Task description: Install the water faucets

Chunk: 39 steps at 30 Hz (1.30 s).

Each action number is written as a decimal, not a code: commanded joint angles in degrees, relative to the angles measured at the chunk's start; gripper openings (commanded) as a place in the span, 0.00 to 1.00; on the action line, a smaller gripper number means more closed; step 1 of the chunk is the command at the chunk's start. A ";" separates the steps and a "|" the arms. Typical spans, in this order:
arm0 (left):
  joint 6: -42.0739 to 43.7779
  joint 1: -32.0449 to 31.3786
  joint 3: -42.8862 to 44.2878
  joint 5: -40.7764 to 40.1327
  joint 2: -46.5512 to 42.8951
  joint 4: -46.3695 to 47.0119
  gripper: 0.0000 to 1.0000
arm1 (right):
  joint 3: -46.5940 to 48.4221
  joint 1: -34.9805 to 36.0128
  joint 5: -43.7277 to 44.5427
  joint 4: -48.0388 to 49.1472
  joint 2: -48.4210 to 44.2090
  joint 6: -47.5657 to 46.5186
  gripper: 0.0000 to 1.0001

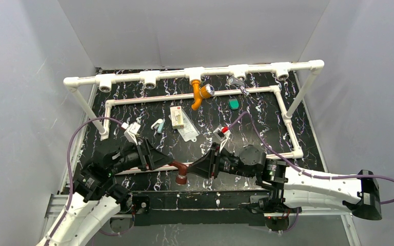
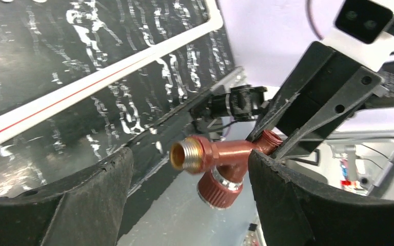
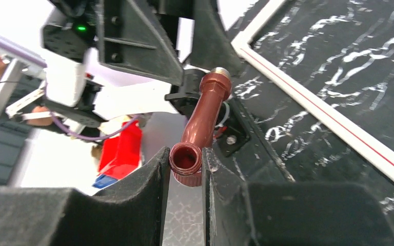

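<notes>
A dark reddish-brown faucet hangs over the table's near edge between my two grippers. My right gripper is shut on its spout mouth, which is pinched between the pads. My left gripper stands open, its fingers on either side of the brass threaded end without touching it. The ribbed knob points downward. An orange faucet sits in the middle tee of the white pipe frame at the back.
A silvery metal piece lies near the back pipe, with a small green block beside it. A white packet and small fittings lie mid-table. A lower pipe loop borders the marbled black mat.
</notes>
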 commanded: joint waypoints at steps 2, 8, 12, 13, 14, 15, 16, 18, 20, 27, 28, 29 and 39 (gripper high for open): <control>-8.83 -0.06 -4.23 9.27 -4.09 11.01 0.79 | -1.92 0.13 -6.73 18.83 0.43 1.95 0.01; -23.20 -0.06 -11.03 12.00 -8.71 29.75 0.79 | -4.54 0.16 -10.79 28.78 1.06 4.02 0.01; -28.56 -0.06 -13.41 12.83 -10.19 38.56 0.78 | -5.26 0.18 -11.09 31.22 1.39 5.63 0.01; -29.69 -0.08 -13.71 13.10 -10.21 40.19 0.78 | -5.78 0.16 -10.58 31.85 1.21 6.10 0.01; -30.66 -0.07 -13.98 13.51 -10.21 41.60 0.78 | -6.42 0.10 -9.98 32.86 0.99 6.85 0.01; -31.33 -0.06 -14.06 13.83 -10.27 42.53 0.78 | -7.13 0.09 -9.22 33.88 0.75 7.61 0.01; -31.82 -0.06 -14.07 14.07 -10.25 43.25 0.77 | -7.73 0.06 -8.70 34.99 0.43 8.34 0.01; -32.12 -0.06 -13.84 14.69 -10.36 43.76 0.77 | -8.44 0.02 -7.75 36.27 0.07 9.44 0.01; -32.05 -0.06 -13.40 15.29 -10.25 43.57 0.76 | -8.42 -0.05 -7.40 36.30 -0.16 10.21 0.01; -30.78 -0.06 -12.26 16.12 -10.02 41.51 0.72 | -9.54 -0.06 -7.07 40.31 0.50 13.60 0.01; -30.61 -0.06 -12.10 16.20 -9.95 41.24 0.72 | -9.86 -0.02 -6.89 40.94 0.57 14.06 0.01; -30.32 -0.06 -11.87 16.17 -9.99 40.86 0.71 | -9.94 -0.07 -6.71 41.22 0.61 14.33 0.01; -30.34 -0.06 -11.14 16.54 -10.03 41.25 0.58 | -9.25 -0.07 -5.98 39.16 1.45 15.14 0.01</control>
